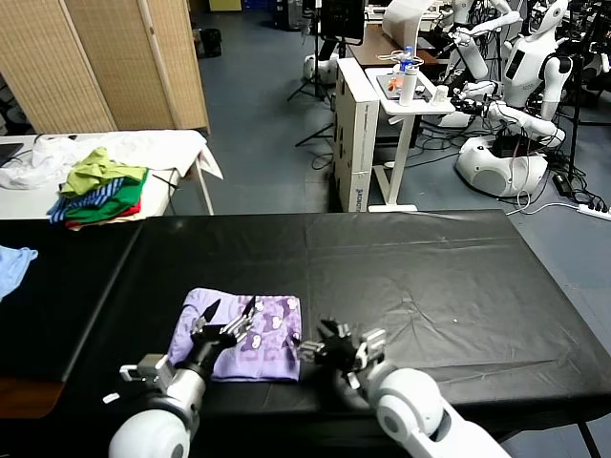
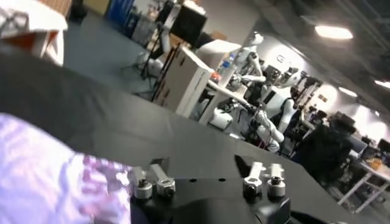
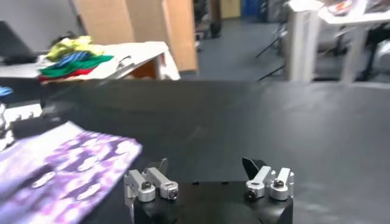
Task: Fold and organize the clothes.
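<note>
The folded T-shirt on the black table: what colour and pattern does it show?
The T-shirt is pale lavender with a darker purple-and-white print, clearest in the head view.

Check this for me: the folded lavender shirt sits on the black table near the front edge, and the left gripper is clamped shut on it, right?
Not quite. In the head view the left gripper is open over the folded lavender shirt, gripping nothing. The rest holds: the shirt lies on the black table near the front edge.
</note>
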